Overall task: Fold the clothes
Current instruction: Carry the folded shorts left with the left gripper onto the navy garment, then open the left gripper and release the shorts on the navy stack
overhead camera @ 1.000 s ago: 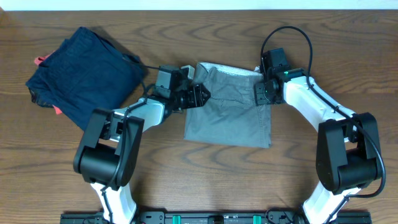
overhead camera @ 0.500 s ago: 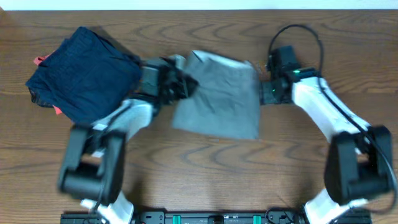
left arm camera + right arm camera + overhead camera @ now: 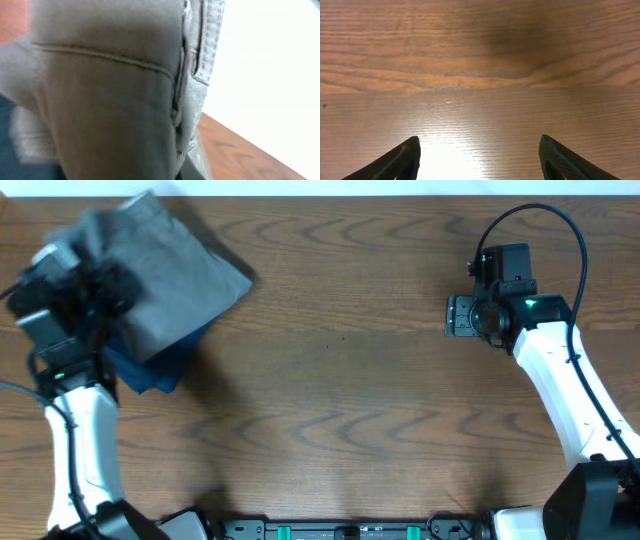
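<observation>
Overhead, grey shorts [image 3: 165, 265] diagonal, atop navy garment [image 3: 150, 370]

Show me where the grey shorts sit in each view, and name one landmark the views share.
Overhead: grey shorts at the upper left, blurred, overlapping the dark navy garment.
Left wrist: the shorts fill the left and middle, with a seam running across.
Right wrist: not in it.
Shared landmark: the wooden table, also at the left wrist's lower right corner and across the right wrist view.
</observation>
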Action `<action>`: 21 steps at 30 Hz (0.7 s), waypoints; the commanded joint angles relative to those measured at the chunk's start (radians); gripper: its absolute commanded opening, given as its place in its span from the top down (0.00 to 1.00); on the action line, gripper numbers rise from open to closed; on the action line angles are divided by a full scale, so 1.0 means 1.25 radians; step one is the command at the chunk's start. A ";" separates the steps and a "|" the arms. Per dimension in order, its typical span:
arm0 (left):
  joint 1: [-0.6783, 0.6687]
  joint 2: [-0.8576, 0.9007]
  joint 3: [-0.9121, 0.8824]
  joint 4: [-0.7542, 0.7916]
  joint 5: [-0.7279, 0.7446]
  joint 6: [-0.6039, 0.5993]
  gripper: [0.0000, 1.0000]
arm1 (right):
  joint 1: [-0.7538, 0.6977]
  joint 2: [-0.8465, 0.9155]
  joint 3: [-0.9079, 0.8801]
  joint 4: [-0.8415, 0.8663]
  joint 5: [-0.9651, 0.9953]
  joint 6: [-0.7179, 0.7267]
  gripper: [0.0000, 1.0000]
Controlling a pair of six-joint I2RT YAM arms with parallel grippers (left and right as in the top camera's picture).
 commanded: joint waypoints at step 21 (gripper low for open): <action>0.218 -0.004 0.056 -0.073 -0.001 -0.047 0.02 | -0.006 0.004 0.005 -0.037 -0.032 -0.010 0.22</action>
